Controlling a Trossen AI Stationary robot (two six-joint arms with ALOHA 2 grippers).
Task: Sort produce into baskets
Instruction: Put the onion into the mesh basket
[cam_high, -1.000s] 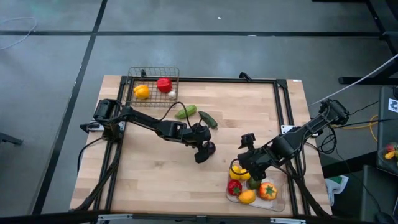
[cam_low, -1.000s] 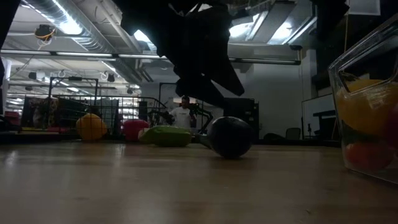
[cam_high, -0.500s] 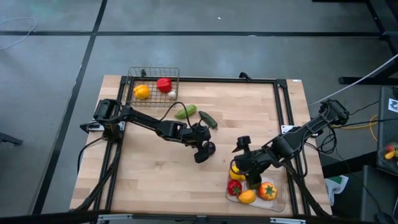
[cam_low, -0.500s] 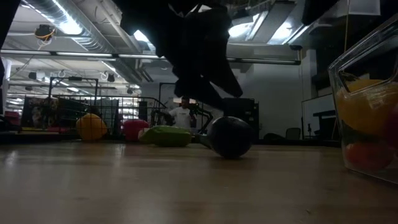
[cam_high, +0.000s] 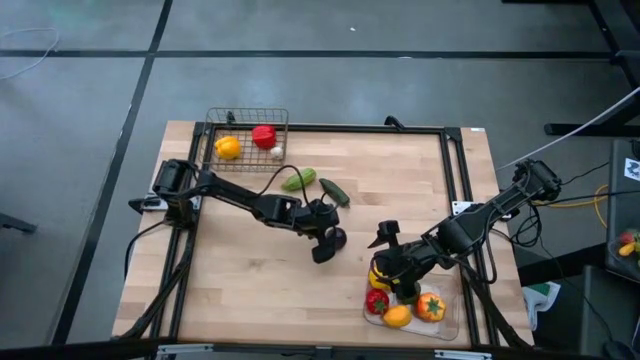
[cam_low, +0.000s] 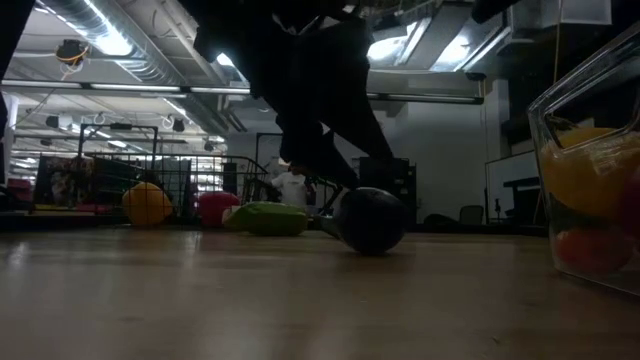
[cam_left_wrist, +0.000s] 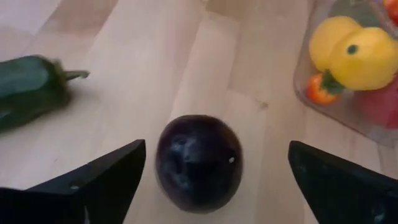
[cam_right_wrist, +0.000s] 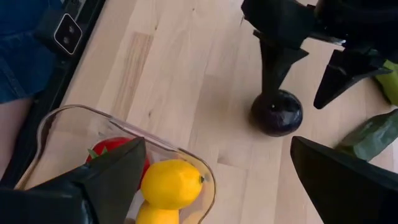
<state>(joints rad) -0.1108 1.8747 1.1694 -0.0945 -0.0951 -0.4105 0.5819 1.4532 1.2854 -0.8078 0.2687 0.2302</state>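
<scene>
left gripper (cam_left_wrist: 205, 186) open w/ eggplant (cam_left_wrist: 198, 160) between fingers; right gripper (cam_right_wrist: 211, 186) open over tray (cam_right_wrist: 56, 134).

eggplant (cam_high: 334, 238) mid-table, tray (cam_high: 448, 324) right, basket (cam_high: 246, 117) behind

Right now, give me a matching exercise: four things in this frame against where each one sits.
Things:
1. dark purple eggplant
2. yellow pepper
3. tomato
4. dark green cucumber

Places:
A. in the clear plastic tray
B. on the bare table, between the open fingers of the left gripper
C. in the wire basket
D. on the table beside a lighter green vegetable

Pairs: 1-B, 2-C, 3-A, 4-D

The right gripper is open above the tray's rim.
</scene>
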